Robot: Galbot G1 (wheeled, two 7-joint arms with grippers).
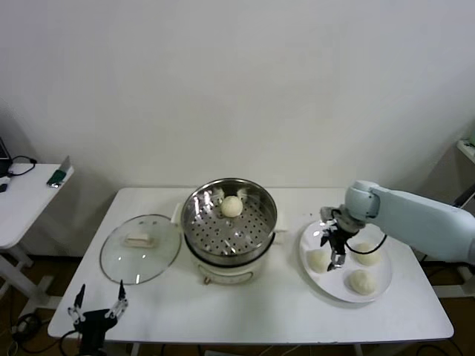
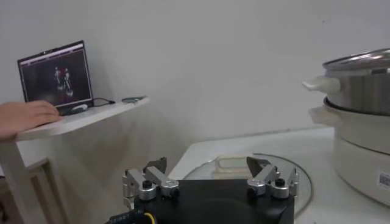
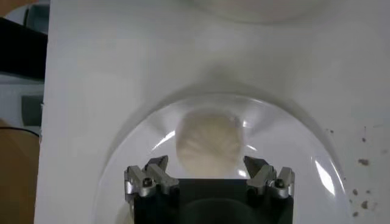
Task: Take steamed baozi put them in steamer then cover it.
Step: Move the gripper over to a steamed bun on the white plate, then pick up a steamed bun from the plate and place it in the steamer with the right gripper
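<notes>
Right gripper (image 1: 333, 251) hovered with fingers spread over a pale cream bun (image 3: 209, 141) on the flat white plate (image 1: 384, 291); one bun (image 1: 232, 206) sat in the shiny steel steamer (image 1: 229, 220); glass lid (image 1: 140, 248) lay beside it — left gripper (image 1: 97, 305), spread, parked at the table's front-left edge.

Right arm working, left arm parked.
Right gripper (image 1: 332, 252) points down near the table's right edge, jaws spread; left gripper (image 1: 97, 302) open at the front-left corner.

The right arm (image 1: 419, 219) is pale blue-white and rounded, with a black, silver-tipped right gripper (image 1: 334, 248) trailing black cable.
</notes>
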